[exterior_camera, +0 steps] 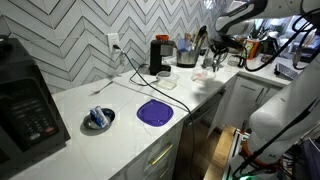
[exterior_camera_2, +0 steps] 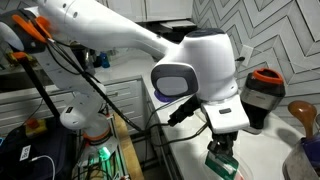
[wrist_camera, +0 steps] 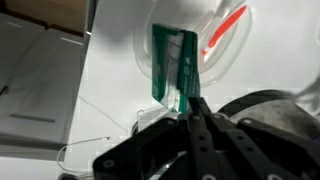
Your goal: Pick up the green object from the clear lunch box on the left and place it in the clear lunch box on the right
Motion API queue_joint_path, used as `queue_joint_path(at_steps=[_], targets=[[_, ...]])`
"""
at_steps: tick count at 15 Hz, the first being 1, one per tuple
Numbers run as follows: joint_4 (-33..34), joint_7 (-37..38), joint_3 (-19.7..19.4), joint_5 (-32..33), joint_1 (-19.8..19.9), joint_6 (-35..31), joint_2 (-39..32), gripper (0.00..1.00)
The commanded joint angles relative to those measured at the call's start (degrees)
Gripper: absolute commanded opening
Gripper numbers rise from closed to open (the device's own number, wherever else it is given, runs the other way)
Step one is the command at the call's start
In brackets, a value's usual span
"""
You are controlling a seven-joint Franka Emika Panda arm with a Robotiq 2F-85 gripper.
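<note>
From where I stand, the arm is working at the far right end of the white counter (exterior_camera: 110, 100), well apart from the purple plate (exterior_camera: 154, 112) that lies nearer the middle. The hand (exterior_camera_2: 222, 152) points down, and its fingers look pressed onto the green object (exterior_camera_2: 224, 166), a flat, opaque green piece hanging from the tips. The wrist view agrees. There the piece stands on edge, a little tilted, right at the end of the dark fingers (wrist_camera: 195, 125), with bare white counter behind only its lower part. I'd say the pick-up is done and the carry is the step in hand.

Just past the piece in the wrist view lies a clear lunch box (wrist_camera: 240, 60) with an orange-red thing (wrist_camera: 228, 25) in it. This is the right box, not the left one. In the first exterior view the boxes are small but can be told apart.

Next, to my eye, the hand needs to bring the piece over the right-hand box. It should centre the piece over the opening and lower it clear of the rim, and only then spread the fingers. The piece is thin and gripped near one edge, so it may swing or catch the wall if it goes down crooked.
</note>
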State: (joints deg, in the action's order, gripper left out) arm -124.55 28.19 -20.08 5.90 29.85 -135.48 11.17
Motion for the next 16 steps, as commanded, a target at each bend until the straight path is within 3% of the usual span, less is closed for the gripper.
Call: queue_joint_path(at_steps=[1,5,16], targets=[[-1.1,11.4,0.0,1.3,0.9,0.0,-1.8,0.00],[-1.0,17.6,-0.9,-1.2,-0.4,0.0,-3.8,0.00],[-0.2,16.3,-2.1,-6.0,-1.9,-0.7,-8.0,0.00]])
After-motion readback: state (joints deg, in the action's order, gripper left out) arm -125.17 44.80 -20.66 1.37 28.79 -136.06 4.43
